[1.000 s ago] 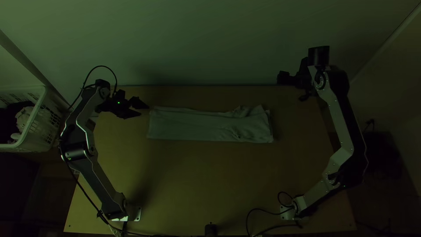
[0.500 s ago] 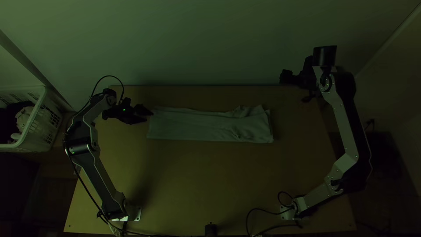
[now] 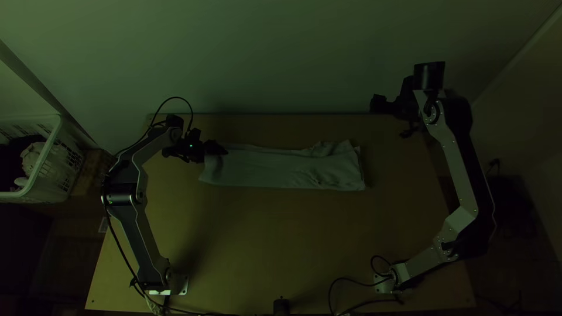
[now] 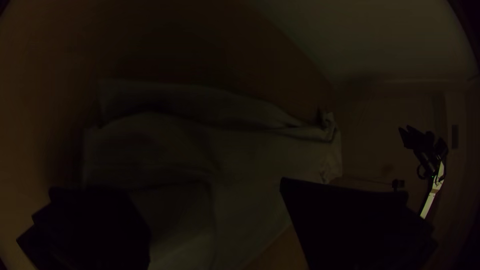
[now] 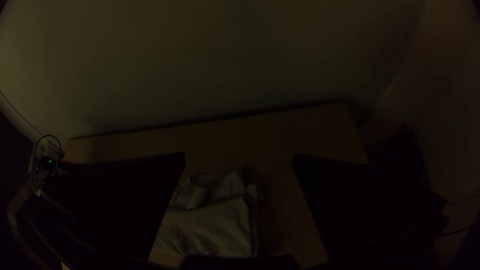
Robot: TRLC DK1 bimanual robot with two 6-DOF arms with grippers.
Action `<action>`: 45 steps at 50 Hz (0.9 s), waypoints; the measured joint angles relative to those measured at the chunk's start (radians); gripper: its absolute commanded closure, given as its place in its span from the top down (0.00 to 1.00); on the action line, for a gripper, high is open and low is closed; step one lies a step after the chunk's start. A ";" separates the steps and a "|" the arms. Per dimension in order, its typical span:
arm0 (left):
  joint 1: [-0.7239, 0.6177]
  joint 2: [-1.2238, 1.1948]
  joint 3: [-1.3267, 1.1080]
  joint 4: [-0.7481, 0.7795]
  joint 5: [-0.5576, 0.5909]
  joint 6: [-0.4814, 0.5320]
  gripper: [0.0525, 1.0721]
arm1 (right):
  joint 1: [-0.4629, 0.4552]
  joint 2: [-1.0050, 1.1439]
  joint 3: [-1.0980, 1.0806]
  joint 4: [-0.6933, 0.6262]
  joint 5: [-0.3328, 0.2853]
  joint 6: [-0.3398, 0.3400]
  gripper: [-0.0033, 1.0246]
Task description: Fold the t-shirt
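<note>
The pale t-shirt (image 3: 275, 169) lies as a long folded strip across the table, its right end creased and uneven along the far edge. Over the strip's far left corner is my left gripper (image 3: 215, 150). In the left wrist view, the left gripper (image 4: 215, 200) stands open above the cloth (image 4: 250, 160), whose layered edges show; whether it touches is unclear. My right gripper (image 3: 391, 120) is beyond the strip's right end, near the table's far right. In the right wrist view, the right gripper (image 5: 239, 157) is open, with the shirt's rumpled end (image 5: 215, 225) between and below its fingers.
A white basket (image 3: 50, 169) with cloth in it stands off the table's left side. Bare tabletop (image 3: 281, 234) lies on the near side of the shirt. A pale wall (image 3: 281, 58) rises behind the far edge. Cables (image 3: 351, 284) run along the near edge.
My left gripper has moved right, from beside the strip to over its far left corner. The right arm has shifted only slightly. The shirt's left end looks slightly changed in outline.
</note>
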 measured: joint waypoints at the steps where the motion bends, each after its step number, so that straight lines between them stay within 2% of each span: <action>1: -0.009 -0.001 -0.001 0.009 -0.007 -0.010 0.96 | 0.000 -0.003 -0.003 0.000 0.000 0.000 0.96; 5: -0.043 -0.012 -0.009 0.045 -0.042 -0.051 0.90 | 0.005 -0.015 -0.018 0.000 0.000 0.005 0.96; 8: -0.069 -0.021 -0.016 0.070 -0.080 -0.077 0.73 | 0.007 -0.025 -0.028 0.000 0.000 0.011 0.96; 10: -0.085 -0.027 -0.019 0.081 -0.108 -0.092 0.53 | 0.007 -0.032 -0.036 0.000 0.000 0.012 0.96; 13: -0.105 -0.033 -0.030 0.109 -0.140 -0.113 0.09 | 0.007 -0.042 -0.048 0.000 0.000 0.015 0.96; 14: -0.111 -0.034 -0.035 0.118 -0.148 -0.119 0.01 | 0.007 -0.045 -0.051 0.000 0.000 0.016 0.96; 25: -0.124 -0.058 -0.087 0.158 -0.214 -0.150 0.02 | 0.007 -0.077 -0.108 0.016 0.000 0.023 0.96; 32: -0.103 -0.101 -0.117 0.123 -0.264 -0.145 0.02 | 0.007 -0.097 -0.148 0.041 0.000 0.027 0.96; 45: 0.061 -0.154 -0.126 0.010 -0.367 -0.075 0.02 | 0.007 -0.131 -0.230 0.095 0.000 0.037 0.96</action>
